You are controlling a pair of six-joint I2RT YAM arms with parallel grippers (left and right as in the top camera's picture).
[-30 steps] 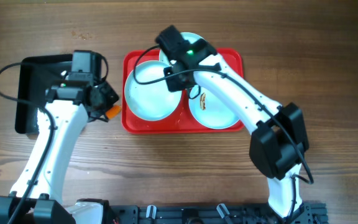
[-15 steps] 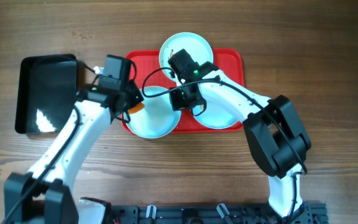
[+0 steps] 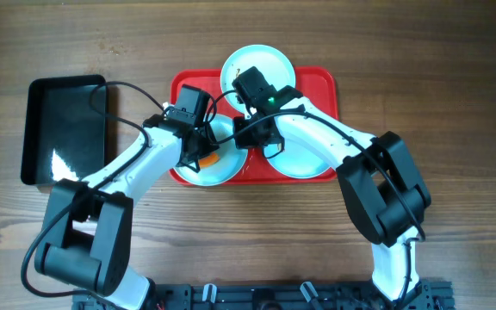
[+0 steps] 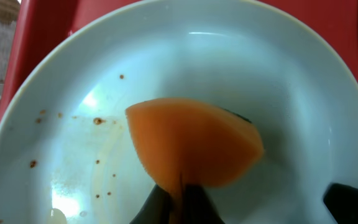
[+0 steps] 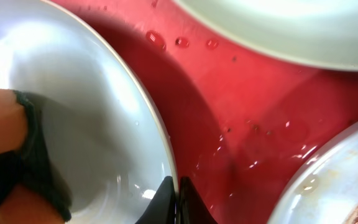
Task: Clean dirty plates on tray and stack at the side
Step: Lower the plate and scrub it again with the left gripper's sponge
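Observation:
The red tray (image 3: 319, 83) holds three pale plates. The left plate (image 3: 220, 175) (image 4: 260, 74) carries brown specks. My left gripper (image 3: 203, 158) (image 4: 182, 190) is shut on an orange sponge (image 3: 212, 160) (image 4: 194, 149), which rests inside that plate. My right gripper (image 3: 243, 145) (image 5: 176, 190) is shut on the same plate's right rim (image 5: 157, 143). A second plate (image 3: 270, 65) (image 5: 291, 25) sits at the tray's far edge. The third plate (image 3: 305, 160) (image 5: 344, 180), with brown smears, lies at the right.
A glossy black bin (image 3: 63, 129) stands on the wooden table left of the tray. Water drops lie on the tray floor (image 5: 247, 112) between the plates. Both arms reach over the tray side by side.
My left arm has swung right from beside the black bin and brought the sponge down into the left plate. My right gripper dropped from the far plate onto the left plate's rim.

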